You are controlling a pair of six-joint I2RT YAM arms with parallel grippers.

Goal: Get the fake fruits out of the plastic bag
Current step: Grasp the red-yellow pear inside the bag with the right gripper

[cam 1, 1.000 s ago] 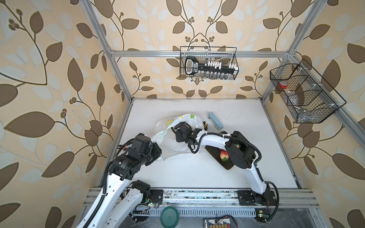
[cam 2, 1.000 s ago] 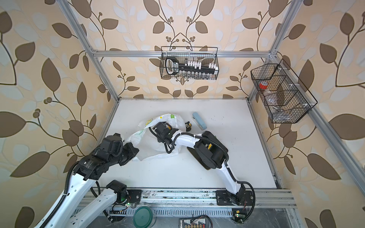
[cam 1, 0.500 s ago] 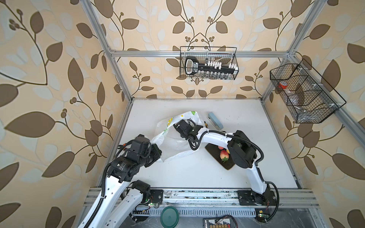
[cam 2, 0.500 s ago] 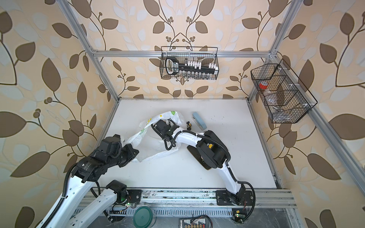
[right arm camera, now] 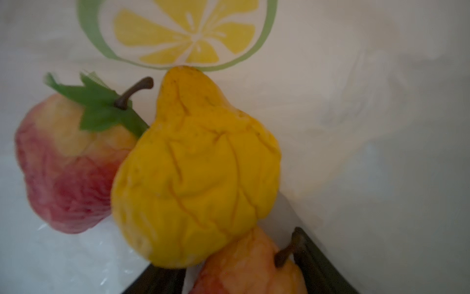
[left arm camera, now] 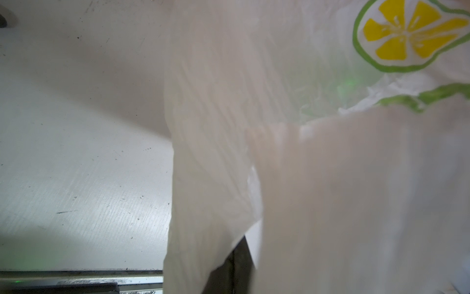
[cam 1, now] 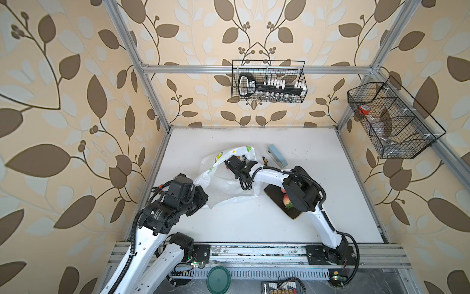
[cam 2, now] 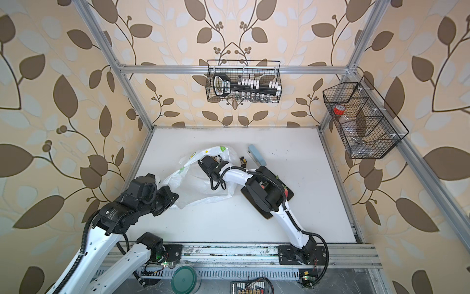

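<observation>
My left gripper (cam 1: pixel 205 199) pinches the edge of the plastic bag (cam 1: pixel 229 188) on the bench (cam 1: pixel 254 224). My right gripper (cam 1: pixel 227 163) is inside it, jaws flanking a red-yellow fruit (right arm camera: pixel 244 269) touching the pear (right arm camera: pixel 198 173); I cannot tell whether they grip.

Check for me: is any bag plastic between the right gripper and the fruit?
No plastic shows in between. The right gripper is inside the bag, its fingers open around a bare red-yellow fruit. The pear leans on that fruit and may shift.
</observation>
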